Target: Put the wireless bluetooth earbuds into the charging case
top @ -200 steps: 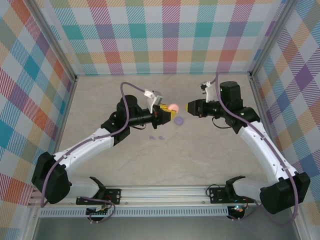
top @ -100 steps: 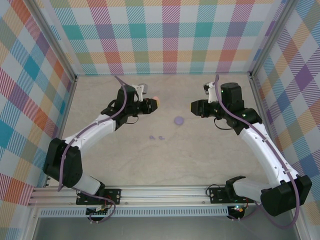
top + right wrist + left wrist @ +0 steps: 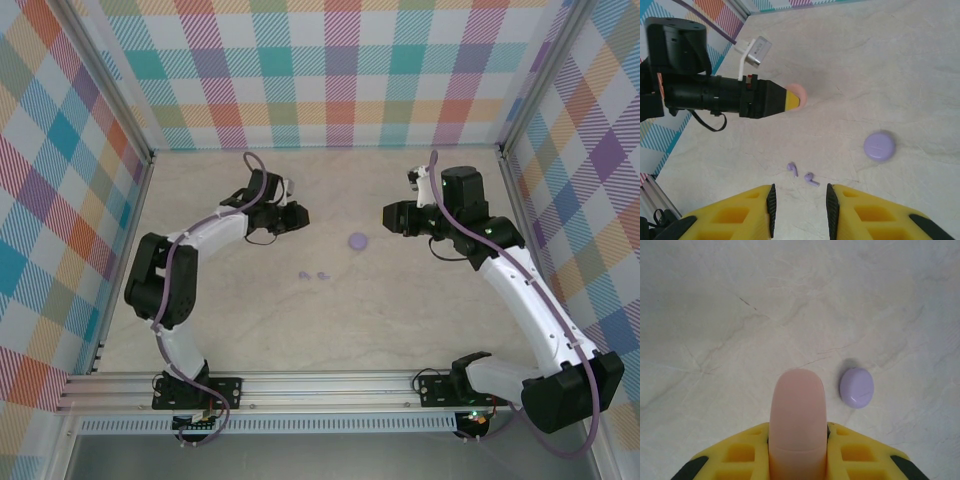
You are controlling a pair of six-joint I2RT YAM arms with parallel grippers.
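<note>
My left claw (image 3: 299, 214) hangs over the tabletop (image 3: 400, 320) to the left of the charging case (image 3: 358, 241). It sits a little farther from my bases than the case does, and its tip points toward the case. It is pinching a pink disc (image 3: 797, 412) edge-on between its yellow fingers (image 3: 875, 450), and the disc's rounded edge sticks out past the tips. From my left wrist, the case lies flat on the tabletop to the right of the disc, apart from it.

The two lilac earbuds (image 3: 792, 169) lie on the bare tabletop, left of the case and nearer my bases than it is. They are close beside each other but not touching. Both are outside the case and clear of its rim.

The case rests alone between my two claws, and neither claw touches it. It shows me only a smooth purple top.

My right claw (image 3: 800, 200) is to the right of the case, about as far from my bases as the left one, and it faces the case too. Its yellow fingers are spread, with nothing between them. Through that gap my right wrist sees the earbuds just past the fingertips, with the case beyond them and to the right.
</note>
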